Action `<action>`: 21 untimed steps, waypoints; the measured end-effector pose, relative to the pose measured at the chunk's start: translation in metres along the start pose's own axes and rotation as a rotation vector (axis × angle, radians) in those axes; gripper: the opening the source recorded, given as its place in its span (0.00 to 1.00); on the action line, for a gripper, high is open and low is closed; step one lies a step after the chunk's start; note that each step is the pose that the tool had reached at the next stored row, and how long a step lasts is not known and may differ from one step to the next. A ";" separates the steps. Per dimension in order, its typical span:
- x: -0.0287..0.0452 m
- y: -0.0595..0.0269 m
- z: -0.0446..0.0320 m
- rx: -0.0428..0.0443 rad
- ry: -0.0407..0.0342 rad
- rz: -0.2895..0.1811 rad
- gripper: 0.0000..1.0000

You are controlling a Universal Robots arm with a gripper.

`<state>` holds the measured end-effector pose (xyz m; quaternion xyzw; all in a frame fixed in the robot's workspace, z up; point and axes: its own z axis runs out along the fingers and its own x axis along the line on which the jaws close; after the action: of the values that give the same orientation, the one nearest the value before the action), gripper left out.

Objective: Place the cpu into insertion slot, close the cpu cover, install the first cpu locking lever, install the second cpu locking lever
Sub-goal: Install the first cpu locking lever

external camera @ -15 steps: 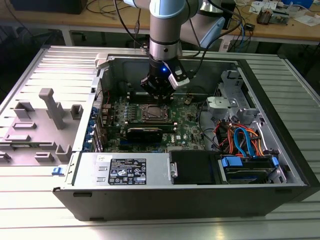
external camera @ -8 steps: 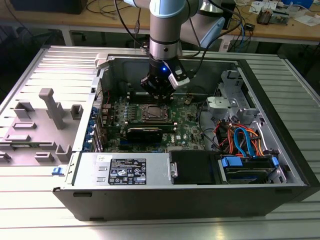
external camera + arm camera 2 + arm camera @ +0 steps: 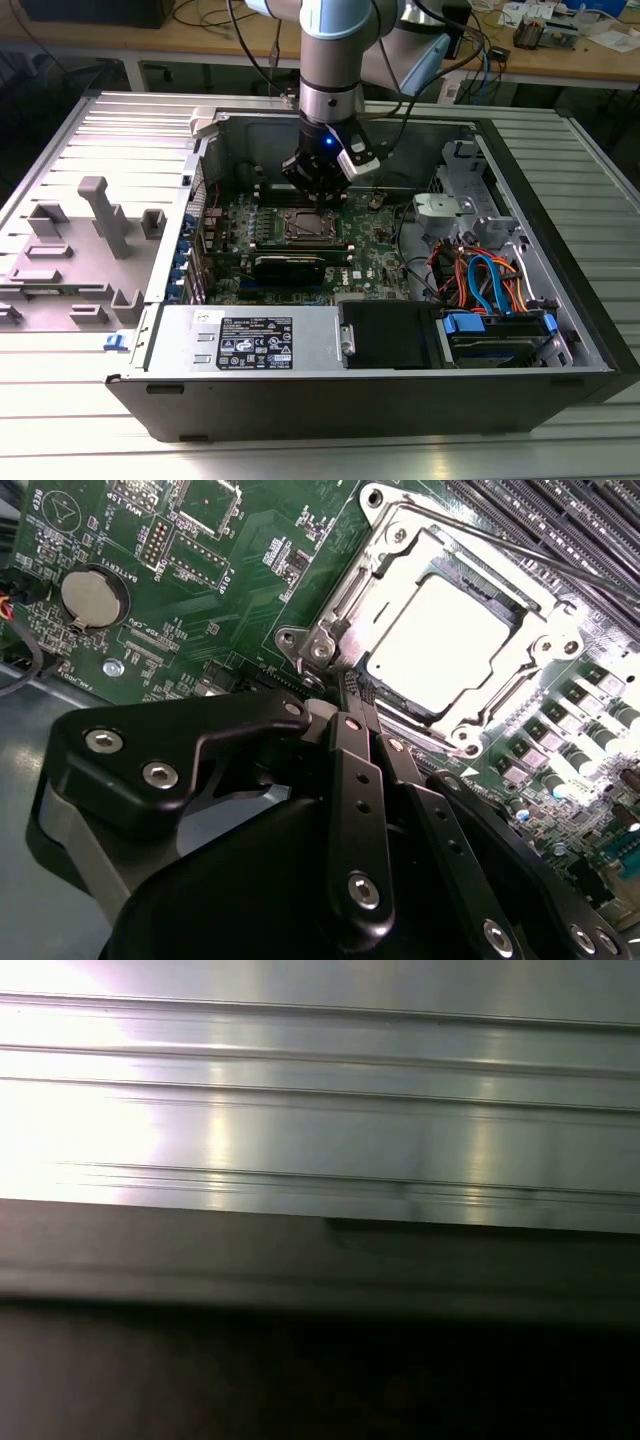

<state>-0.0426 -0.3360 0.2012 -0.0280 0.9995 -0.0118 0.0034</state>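
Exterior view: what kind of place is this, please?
Probably an electronics lab or workshop: an opened computer case lies on a ribbed metal table, and wooden benches behind carry cables and parts.

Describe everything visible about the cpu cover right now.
The cpu cover is a thin square frame of bright silver metal with a cut-out middle, screwed at its corners. It lies closed and flat over the insertion slot on the green circuit board, and the cpu, with its pale metal top, shows through the opening. A thin metal lever runs along one side. In the exterior view the cover sits below the tool, which hangs close above it.
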 end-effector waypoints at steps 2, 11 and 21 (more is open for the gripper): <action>-0.0001 0.0002 0.0004 0.0006 0.0003 0.000 0.11; -0.0005 0.0035 -0.0006 -0.0001 -0.0002 0.000 0.11; -0.0004 0.0005 -0.0073 -0.0001 -0.0002 0.000 0.11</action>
<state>-0.0422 -0.3353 0.2086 -0.0280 0.9995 -0.0117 0.0035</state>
